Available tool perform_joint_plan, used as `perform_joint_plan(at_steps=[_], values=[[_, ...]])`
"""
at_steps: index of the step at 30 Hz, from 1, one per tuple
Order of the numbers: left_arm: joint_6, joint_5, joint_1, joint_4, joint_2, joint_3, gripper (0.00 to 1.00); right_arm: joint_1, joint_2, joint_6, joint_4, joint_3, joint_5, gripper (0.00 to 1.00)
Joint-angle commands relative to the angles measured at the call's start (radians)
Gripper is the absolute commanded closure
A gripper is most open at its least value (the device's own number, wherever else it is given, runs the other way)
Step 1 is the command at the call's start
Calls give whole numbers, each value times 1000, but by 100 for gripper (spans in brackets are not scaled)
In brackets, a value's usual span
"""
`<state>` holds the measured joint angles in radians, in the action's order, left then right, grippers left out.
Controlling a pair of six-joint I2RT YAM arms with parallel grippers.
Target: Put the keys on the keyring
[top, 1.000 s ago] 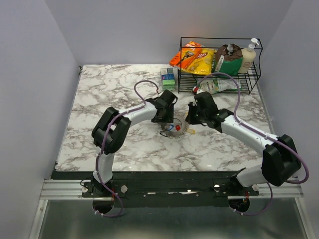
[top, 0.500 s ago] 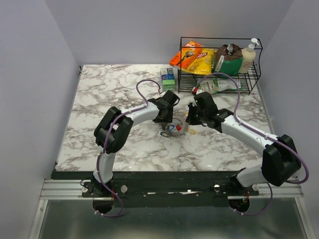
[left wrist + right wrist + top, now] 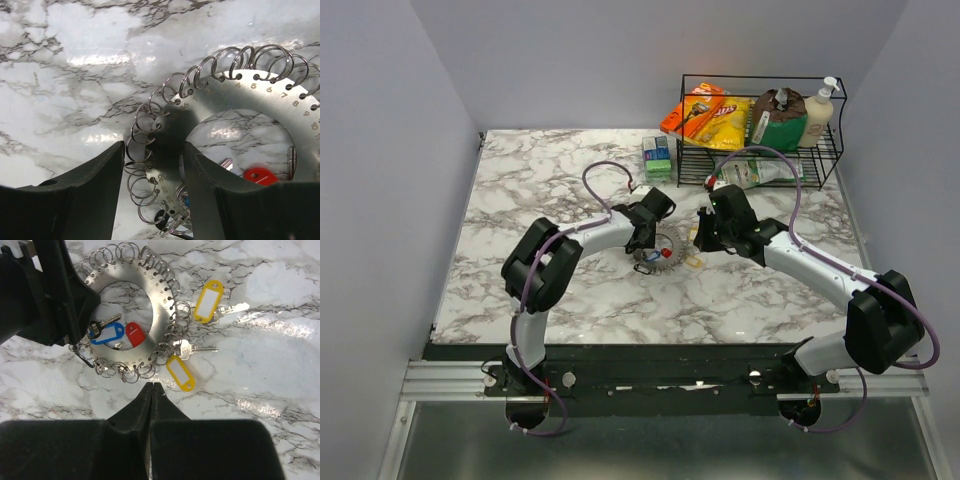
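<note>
The keyring [image 3: 665, 250] is a flat silver numbered disc with many small wire rings round its rim, lying on the marble table. My left gripper [image 3: 642, 243] is part open across the disc's left rim [image 3: 260, 90], one finger [image 3: 80, 200] outside and one inside [image 3: 153, 150]. Blue [image 3: 111, 333] and red [image 3: 134, 334] tagged keys lie inside the disc [image 3: 160, 295]. Two yellow-tagged keys [image 3: 208, 301] [image 3: 180, 372] and a silver key [image 3: 197, 347] hang at its right rim. My right gripper [image 3: 151, 384] is shut and empty just beside the disc [image 3: 703, 240].
A black wire rack [image 3: 760, 78] with snack bags and a soap bottle stands at the back right. Small boxes [image 3: 657, 157] sit left of it. The arms' purple cables loop over the table behind the grippers.
The left gripper has come down onto the disc's rim, and the keyring has shifted a little up and left. The right arm has hardly moved.
</note>
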<state>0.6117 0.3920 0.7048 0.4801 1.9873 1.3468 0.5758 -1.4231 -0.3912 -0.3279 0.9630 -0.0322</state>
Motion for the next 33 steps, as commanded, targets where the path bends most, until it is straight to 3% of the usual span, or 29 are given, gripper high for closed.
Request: perform_joint_plan(at_steps=[1, 8, 13, 18, 33], values=[[5, 47, 7, 118, 10, -153, 42, -4, 1, 14, -14, 0, -12, 92], [74, 57, 56, 117, -128, -225, 43, -4, 4, 15, -16, 2, -3, 91], [82, 157, 61, 167, -238, -169, 20, -4, 10, 21, -17, 8, 8, 91], [60, 183, 61, 164, -355, -133, 13, -4, 24, 25, -17, 14, 20, 90], [59, -5, 27, 77, -467, -215, 11, -1, 13, 18, 78, -56, 190, 87]])
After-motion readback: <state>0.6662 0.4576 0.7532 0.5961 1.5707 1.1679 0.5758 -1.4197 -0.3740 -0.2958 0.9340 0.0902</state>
